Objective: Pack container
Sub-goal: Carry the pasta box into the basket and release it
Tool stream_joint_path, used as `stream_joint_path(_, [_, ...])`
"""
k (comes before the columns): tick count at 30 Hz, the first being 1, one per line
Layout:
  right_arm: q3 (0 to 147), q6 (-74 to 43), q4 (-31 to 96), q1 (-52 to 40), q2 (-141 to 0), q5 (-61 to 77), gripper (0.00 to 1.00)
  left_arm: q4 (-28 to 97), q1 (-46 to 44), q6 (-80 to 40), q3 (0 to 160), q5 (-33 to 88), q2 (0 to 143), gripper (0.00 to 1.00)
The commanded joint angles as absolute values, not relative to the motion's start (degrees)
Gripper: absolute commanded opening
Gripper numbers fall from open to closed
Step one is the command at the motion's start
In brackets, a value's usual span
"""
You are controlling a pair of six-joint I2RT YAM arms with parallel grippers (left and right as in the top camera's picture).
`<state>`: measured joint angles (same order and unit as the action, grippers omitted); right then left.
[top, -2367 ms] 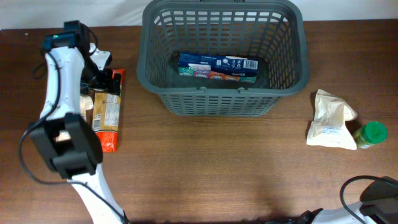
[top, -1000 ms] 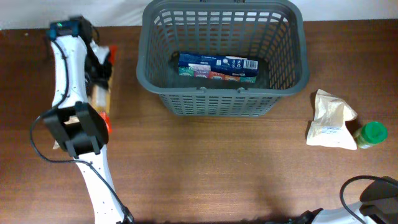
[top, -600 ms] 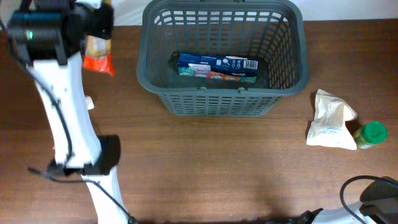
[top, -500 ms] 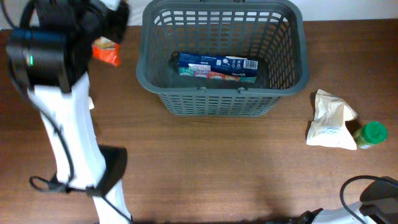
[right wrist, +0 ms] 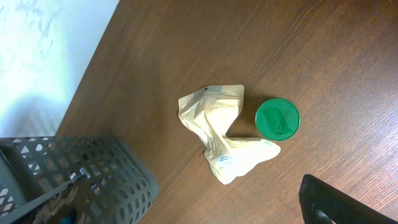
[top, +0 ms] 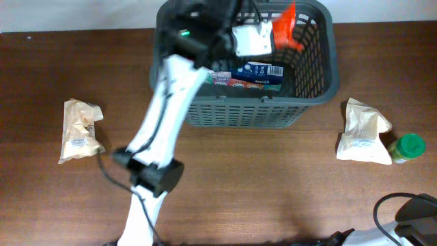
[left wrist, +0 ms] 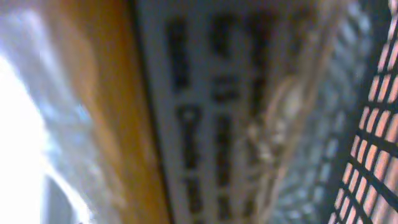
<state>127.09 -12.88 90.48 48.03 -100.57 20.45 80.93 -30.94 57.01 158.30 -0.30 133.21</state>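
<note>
Overhead, the left tool (top: 268, 35) hung above the large dark grey slotted plastic basket (top: 239, 113) at the tabletop's (top: 273, 184) far edge, pinching an orange-ended foil packet (top: 285, 24). Left wrist: that packet's blurred print filled most of the view. Right wrist: both dark fingers of the right tool (right wrist: 323, 199) showed, wide apart, so it was open.

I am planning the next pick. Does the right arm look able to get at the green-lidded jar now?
Probably yes. The green-lidded jar stands uncovered on the table, on the right arm's side; only the beige pouch lies close beside it. The left gripper holds an orange package over the basket.
</note>
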Motion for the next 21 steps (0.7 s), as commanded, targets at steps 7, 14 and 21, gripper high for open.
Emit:
stream_joint_path(7, [127.31, -12.73, 90.45, 48.36, -100.88, 20.08, 0.99, 81.30, -34.54, 59.53, 153.21, -2.31, 137.62, 0.02])
stream_joint_path(14, [127.31, -12.73, 90.45, 48.36, -100.88, 20.08, 0.99, 80.64, -35.64, 53.06, 151.87, -2.15, 135.59, 0.64])
stream_joint_path(21, [127.31, -12.73, 90.45, 48.36, -100.88, 20.08, 0.99, 79.70, -30.70, 40.86, 151.92, -4.67, 119.85, 0.87])
